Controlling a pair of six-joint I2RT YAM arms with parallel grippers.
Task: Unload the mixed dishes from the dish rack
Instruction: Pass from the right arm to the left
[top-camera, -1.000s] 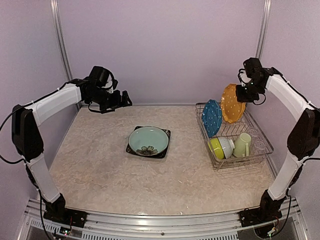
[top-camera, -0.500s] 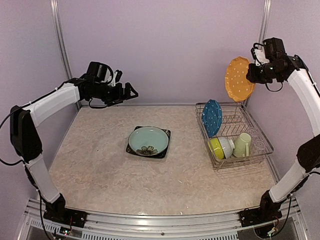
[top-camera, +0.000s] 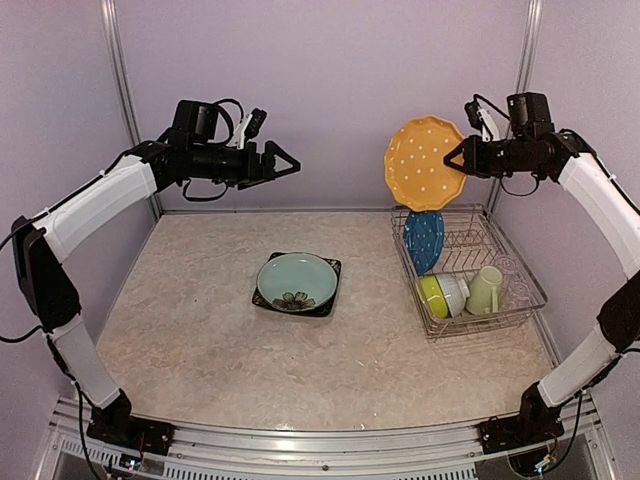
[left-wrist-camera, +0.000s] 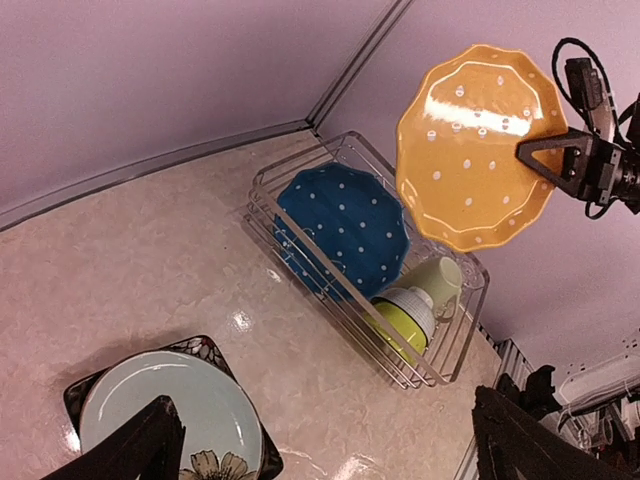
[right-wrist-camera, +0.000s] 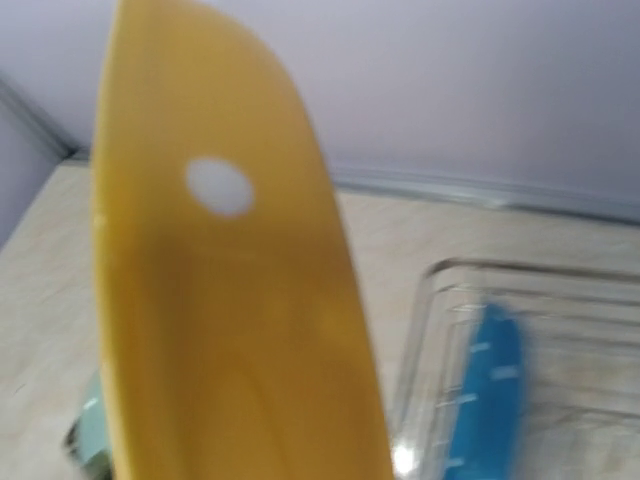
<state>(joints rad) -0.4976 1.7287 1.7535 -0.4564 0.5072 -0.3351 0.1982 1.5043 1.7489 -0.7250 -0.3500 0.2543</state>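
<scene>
While the green plate sits on the black plate near us, the rack still holds the blue plate. Higher up, our right claw has just lifted the orange plate out by its rim, so we must set it down. Our left claw is wide open.

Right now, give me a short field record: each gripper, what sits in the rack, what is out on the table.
left gripper: open, empty, raised over the table
right gripper: shut on the orange plate at its edge, plate in the air, clear of the dish rack
in rack: blue dotted plate upright, lime and white bowls, pale green mug
on table: pale green flowered plate resting on black square plate
</scene>
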